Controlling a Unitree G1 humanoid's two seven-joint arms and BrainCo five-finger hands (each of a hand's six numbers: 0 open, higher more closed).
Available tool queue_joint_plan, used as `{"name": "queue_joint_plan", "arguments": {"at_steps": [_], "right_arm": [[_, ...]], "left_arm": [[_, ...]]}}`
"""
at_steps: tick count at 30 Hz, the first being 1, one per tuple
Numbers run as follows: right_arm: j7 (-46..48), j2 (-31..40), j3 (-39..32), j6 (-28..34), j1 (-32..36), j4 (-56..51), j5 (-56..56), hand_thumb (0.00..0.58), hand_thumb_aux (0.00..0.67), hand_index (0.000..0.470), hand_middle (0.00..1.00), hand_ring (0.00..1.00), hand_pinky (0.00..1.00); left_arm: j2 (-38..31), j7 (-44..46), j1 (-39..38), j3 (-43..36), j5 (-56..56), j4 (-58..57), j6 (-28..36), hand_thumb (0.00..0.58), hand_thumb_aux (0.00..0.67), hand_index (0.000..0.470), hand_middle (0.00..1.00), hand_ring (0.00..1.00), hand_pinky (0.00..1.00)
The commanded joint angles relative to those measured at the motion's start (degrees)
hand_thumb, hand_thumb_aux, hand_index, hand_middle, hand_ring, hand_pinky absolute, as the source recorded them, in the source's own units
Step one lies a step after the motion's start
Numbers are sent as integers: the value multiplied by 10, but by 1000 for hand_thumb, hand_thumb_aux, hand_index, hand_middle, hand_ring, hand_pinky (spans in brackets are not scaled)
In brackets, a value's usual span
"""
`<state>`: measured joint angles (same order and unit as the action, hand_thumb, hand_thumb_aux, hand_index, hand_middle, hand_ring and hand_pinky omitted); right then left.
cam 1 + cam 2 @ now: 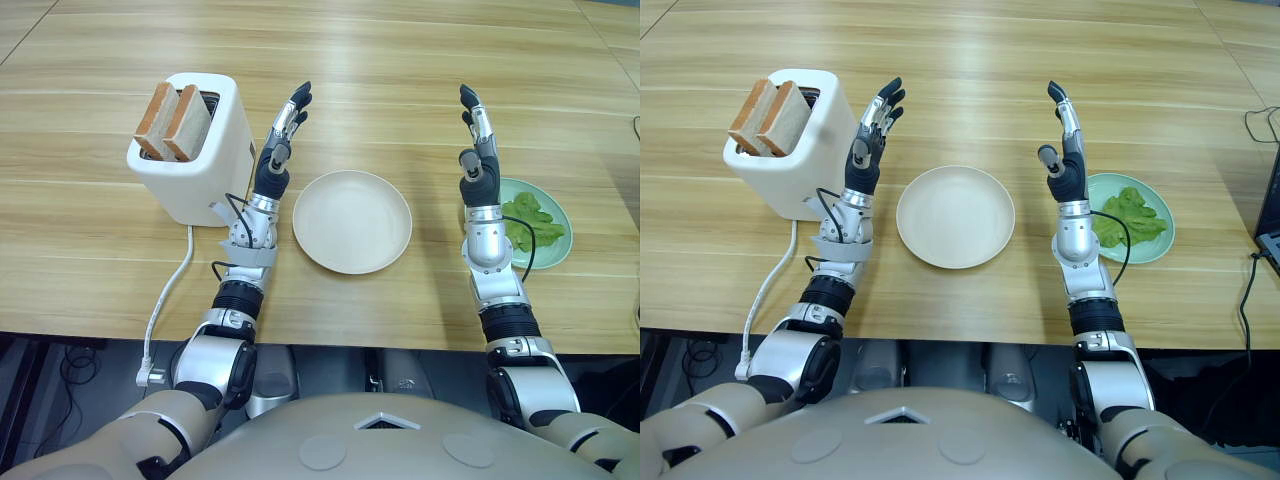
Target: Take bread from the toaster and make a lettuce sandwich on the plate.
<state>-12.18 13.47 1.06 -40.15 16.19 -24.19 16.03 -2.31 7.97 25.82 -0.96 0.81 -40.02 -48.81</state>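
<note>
1. There is one white toaster [205,175] on the left side of the wooden table [400,60]. Its long side runs away from the robot and leans a little to the right.
2. Two slices of bread [157,120] stand up in the toaster's slots, side by side. They stick out of the top, and their long edges run the same way as the toaster.
3. One round cream plate [352,221] lies in the middle.
4. One green plate [562,245] on the right holds a pile of lettuce [530,222].
5. The left hand [278,150] is just beside the toaster. Its fingers are straight and apart, point away from the robot, and hold nothing.
6. The right hand [478,160] is by the green plate's left edge, with straight fingers, also holding nothing.
7. One white cord [170,290] hangs off the near table edge.
</note>
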Motion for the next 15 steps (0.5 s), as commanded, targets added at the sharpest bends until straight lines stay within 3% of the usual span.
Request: {"name": "queue_joint_plan", "arguments": {"at_steps": [1,7,11,15], "right_arm": [[6,3,-3,1,-5,0,4,0,0,0,0,0,0],[6,4,-4,3,-11,10,5,0,0,0,0,0,0],[6,4,-4,7,-18,20,6,0,0,0,0,0,0],[5,3,-4,11,-23,29,8,0,0,0,0,0,0]], "left_arm": [[-1,2,-5,-4,6,-2,6,0,0,0,0,0,0],[-9,44,-27,-7,-39,89,-2,0,0,0,0,0,0],[-67,45,-41,41,-92,263,29,0,0,0,0,0,0],[-130,16,-56,114,-77,332,45,0,0,0,0,0,0]]}}
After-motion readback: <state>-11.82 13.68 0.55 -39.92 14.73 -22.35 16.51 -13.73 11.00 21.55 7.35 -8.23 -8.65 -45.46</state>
